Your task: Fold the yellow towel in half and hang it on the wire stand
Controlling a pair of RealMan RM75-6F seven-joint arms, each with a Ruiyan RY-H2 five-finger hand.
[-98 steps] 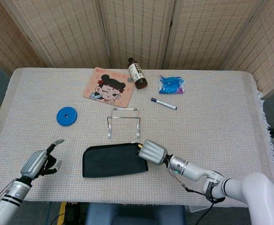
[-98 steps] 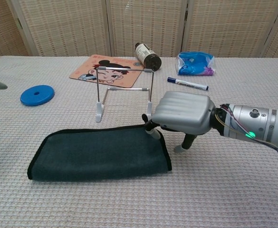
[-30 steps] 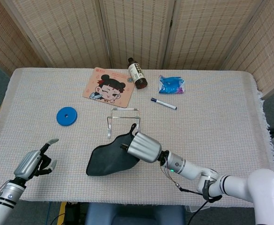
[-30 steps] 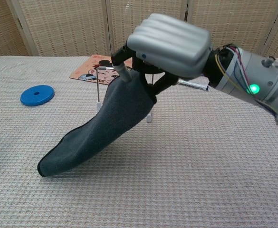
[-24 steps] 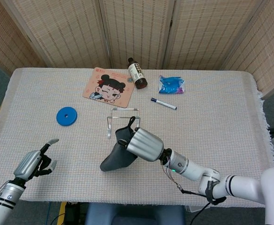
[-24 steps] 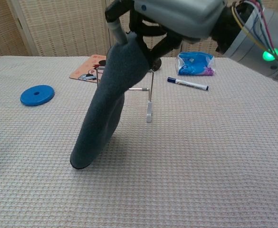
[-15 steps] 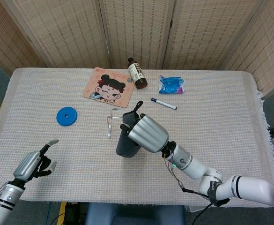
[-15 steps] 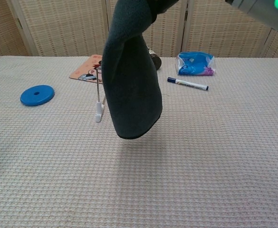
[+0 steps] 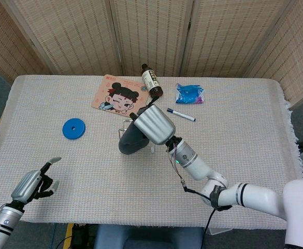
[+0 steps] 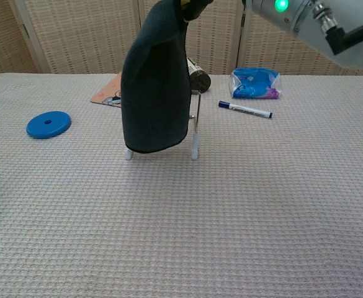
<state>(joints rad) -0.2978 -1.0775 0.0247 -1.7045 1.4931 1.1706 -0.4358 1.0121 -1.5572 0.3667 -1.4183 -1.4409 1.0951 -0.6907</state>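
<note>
**Towel held above the wire stand, ready to be lowered**

Head view: the right robot hand (image 9: 152, 124) is raised over the middle of the surface (image 9: 255, 129) and grips the top of the towel (image 9: 130, 141), which looks dark grey here, not yellow. The cloth hangs from the fingers as a folded drape, its long axis running downward. It covers most of the wire stand (image 9: 152, 148); only parts of both legs and a bit of the top corner show beside the cloth. The towel is thus directly below the hand, with the stand under and just behind it. The left robot hand (image 9: 29, 185) rests low at the near left edge, well apart from the stand, fingers loosely apart and holding nothing. The right hand is plainly the nearer one.

Chest view: the right hand is almost wholly out of frame at the top; only dark fingertips pinching the cloth show. The towel (image 10: 156, 87) hangs upright in front of the wire stand (image 10: 195, 133), its lower hem above the surface, near the stand's feet. Whether the cloth already touches the top bar cannot be told, since the drape hides it.

Judgement: the coming move turns on the bar lying across beneath the hanging fold. The hand probably needs to carry the cloth a little farther back, so part falls on each side, before letting go.
</note>
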